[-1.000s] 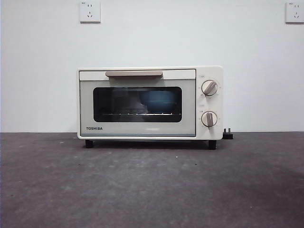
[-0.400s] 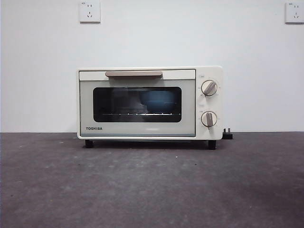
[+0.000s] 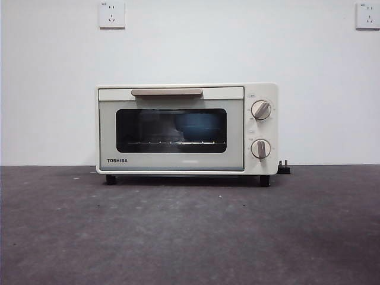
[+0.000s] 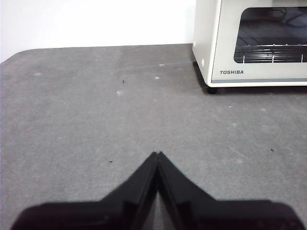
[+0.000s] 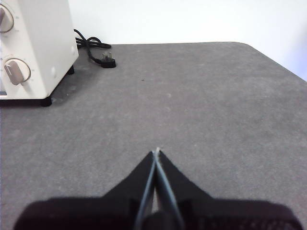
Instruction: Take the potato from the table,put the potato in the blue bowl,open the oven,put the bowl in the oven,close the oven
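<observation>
1. Oven: standing on the table, door sitting flush.
2. Blue bowl: showing inside through the window; potato not discernible.
3. Left gripper, right gripper: jaws pressed together, holding nothing, hanging well apart from the oven.
4. Judgement: task appearing complete; arms best staying clear.
</observation>
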